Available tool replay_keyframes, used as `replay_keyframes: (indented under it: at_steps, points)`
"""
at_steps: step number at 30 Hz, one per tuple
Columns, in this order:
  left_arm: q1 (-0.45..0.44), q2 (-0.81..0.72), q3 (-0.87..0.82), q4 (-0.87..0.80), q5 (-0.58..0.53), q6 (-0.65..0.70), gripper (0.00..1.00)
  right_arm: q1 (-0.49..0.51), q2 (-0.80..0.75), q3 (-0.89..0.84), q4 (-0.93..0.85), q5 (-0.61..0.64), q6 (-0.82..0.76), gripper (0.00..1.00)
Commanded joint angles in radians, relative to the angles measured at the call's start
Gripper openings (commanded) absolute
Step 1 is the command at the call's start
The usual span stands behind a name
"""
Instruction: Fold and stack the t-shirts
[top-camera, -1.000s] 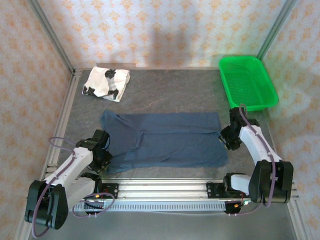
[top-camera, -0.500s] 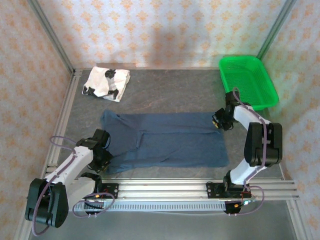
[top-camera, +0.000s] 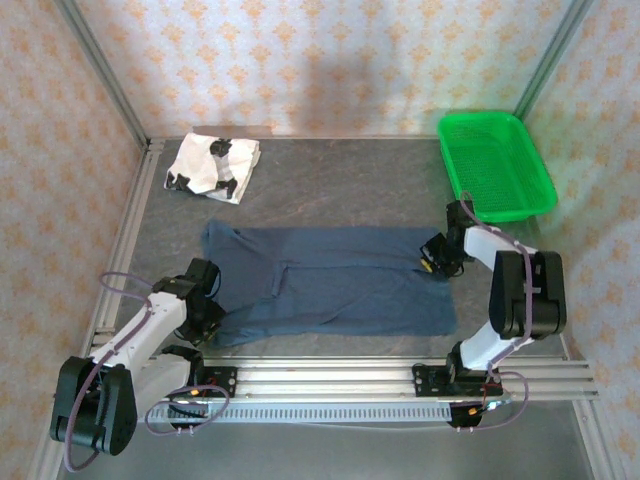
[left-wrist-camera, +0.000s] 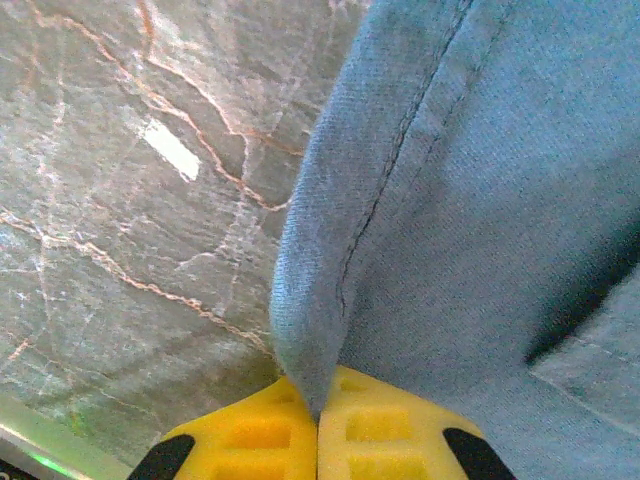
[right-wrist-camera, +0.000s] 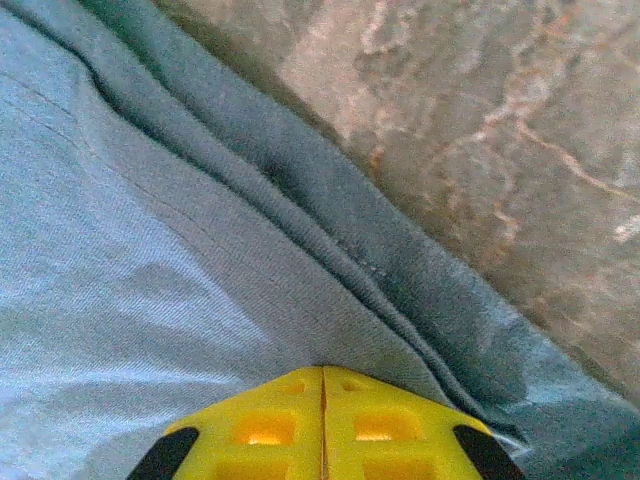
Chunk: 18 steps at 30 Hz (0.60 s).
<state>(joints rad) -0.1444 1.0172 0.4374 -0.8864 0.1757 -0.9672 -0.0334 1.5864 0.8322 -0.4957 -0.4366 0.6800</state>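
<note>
The dark navy t-shirt (top-camera: 330, 280) lies spread flat across the middle of the table. My left gripper (top-camera: 208, 318) is at its near-left corner. In the left wrist view the yellow fingers (left-wrist-camera: 260, 430) are pressed together with a fold of the shirt's hem (left-wrist-camera: 310, 330) pinched between them. My right gripper (top-camera: 436, 256) sits low on the shirt's right edge, near the far-right corner. In the right wrist view its jaws are closed tip to tip (right-wrist-camera: 322, 372) with blue cloth (right-wrist-camera: 200, 260) gathered right at them. The white t-shirt with black patches (top-camera: 212, 165) lies folded at the back left.
A green mesh basket (top-camera: 497, 165) stands at the back right, just beyond my right arm. Metal rails (top-camera: 130, 240) border the left side and the near edge (top-camera: 400, 375). Bare grey stone tabletop (top-camera: 350, 180) lies between the shirts and the basket.
My right gripper has swung from the shirt's near-right side up to its far-right edge, dropped onto the cloth and shut. The left gripper has held still on its corner.
</note>
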Motion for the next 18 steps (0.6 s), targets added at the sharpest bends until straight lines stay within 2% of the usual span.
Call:
replay_keyframes:
  at_steps: [1,3,6,10,18]
  points:
    - [-0.020,0.041,-0.039,0.299,0.114,-0.001,0.06,0.001,-0.024,-0.036,-0.051,0.054,-0.017,0.08]
    - [-0.019,0.048,-0.033,0.295,0.114,0.002,0.06,0.000,-0.053,-0.027,-0.064,0.072,-0.022,0.09]
    - [-0.019,0.058,-0.025,0.293,0.111,0.007,0.06,-0.002,-0.134,0.012,-0.121,0.112,-0.043,0.27]
    - [-0.019,0.063,-0.022,0.299,0.109,0.003,0.06,-0.003,-0.196,0.059,-0.265,0.130,-0.097,0.40]
    - [-0.018,0.048,0.011,0.277,0.111,-0.002,0.06,-0.003,-0.319,-0.042,-0.595,0.158,-0.124,0.47]
